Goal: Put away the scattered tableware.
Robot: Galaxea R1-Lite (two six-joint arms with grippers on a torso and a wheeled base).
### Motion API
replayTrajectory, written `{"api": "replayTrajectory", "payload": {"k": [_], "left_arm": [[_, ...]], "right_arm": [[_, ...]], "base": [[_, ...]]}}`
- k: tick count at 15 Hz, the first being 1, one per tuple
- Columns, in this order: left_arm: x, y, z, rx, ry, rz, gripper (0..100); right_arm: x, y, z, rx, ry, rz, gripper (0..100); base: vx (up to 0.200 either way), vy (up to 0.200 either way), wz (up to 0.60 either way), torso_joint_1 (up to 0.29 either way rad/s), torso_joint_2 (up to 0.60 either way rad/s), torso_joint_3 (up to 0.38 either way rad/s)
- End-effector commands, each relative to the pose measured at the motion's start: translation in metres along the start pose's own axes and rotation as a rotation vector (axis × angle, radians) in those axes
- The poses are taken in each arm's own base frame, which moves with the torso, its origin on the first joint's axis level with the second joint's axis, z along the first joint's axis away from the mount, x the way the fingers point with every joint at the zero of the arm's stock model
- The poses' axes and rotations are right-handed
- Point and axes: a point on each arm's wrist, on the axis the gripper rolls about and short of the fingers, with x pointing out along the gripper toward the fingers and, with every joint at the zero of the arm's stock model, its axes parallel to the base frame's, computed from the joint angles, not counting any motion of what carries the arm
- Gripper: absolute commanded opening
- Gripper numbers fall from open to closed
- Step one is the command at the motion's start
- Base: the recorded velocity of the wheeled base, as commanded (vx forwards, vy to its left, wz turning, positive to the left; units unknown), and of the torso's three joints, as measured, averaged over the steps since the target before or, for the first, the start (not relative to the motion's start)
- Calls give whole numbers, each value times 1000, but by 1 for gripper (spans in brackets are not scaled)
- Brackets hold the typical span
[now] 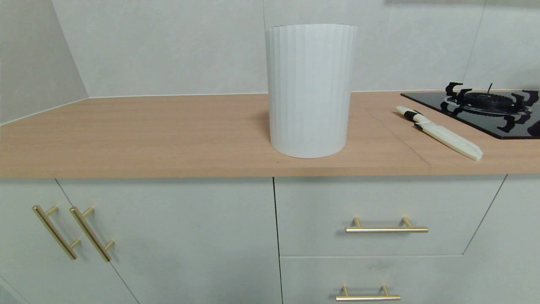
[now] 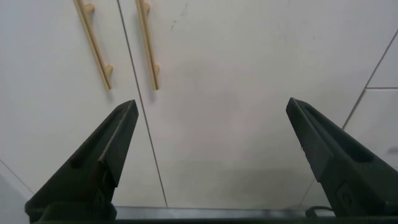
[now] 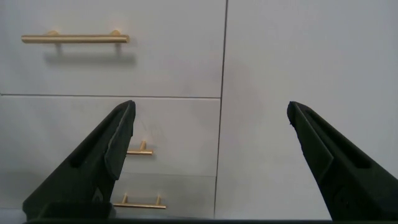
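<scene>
1. The knife [image 1: 438, 133] is lying flat on the countertop [image 1: 126, 135], at about 3 o'clock of the white ribbed container [image 1: 310, 90] and apart from it.
2. In the head view its long axis is running 10 o'clock to 4 o'clock. The black-banded handle end is at 10, on the far side. The blade tip is at 4, pointing toward the front edge and stopping short of it.
3. The stove [image 1: 489, 109] is sitting at 1 o'clock of the knife, just beside the handle end. I can't tell whether they're touching.
4. My left gripper [image 2: 211, 106] is hanging spread wide and empty, facing the cabinet doors [image 2: 205, 124] and their door handles [image 2: 93, 43].
5. My right gripper [image 3: 210, 106] is also gaping and empty, facing the drawer fronts [image 3: 155, 68] and a drawer handle [image 3: 74, 38].
6. I'm judging both grippers to be below countertop level. The drawers are under the knife's side, so the right arm is looking nearer, with the knife up and over toward 1 o'clock from it.
7. Bare counter is lying at 9 o'clock of the knife, and the stove is crowding 1 to 3. I'm expecting a top-down approach with the jaws across the 10–4 axis.
8. The container is standing tall and its inside is hidden, so the knife is likely needing a high lift to clear the rim.
</scene>
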Motion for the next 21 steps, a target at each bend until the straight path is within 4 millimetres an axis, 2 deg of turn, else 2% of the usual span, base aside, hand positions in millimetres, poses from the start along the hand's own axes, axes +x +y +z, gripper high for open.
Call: {"api": "replayTrajectory", "payload": {"k": [1,13,17,21], "left_arm": [[0,0,0,0,0,0,100],[0,0,0,0,0,0,100],[0,0,0,-2,0,0,100],[0,0,0,0,2,1,100]], "right_arm": [[0,0,0,-1,1,1,100],[0,0,0,-5,1,3,100],[0,0,0,-5,1,3,100],[0,0,0,-5,1,3,100]], "base": [[0,0,0,0,0,0],[0,0,0,0,0,0],[0,0,0,74,-244,-255],[0,0,0,137,-514,-303]]}}
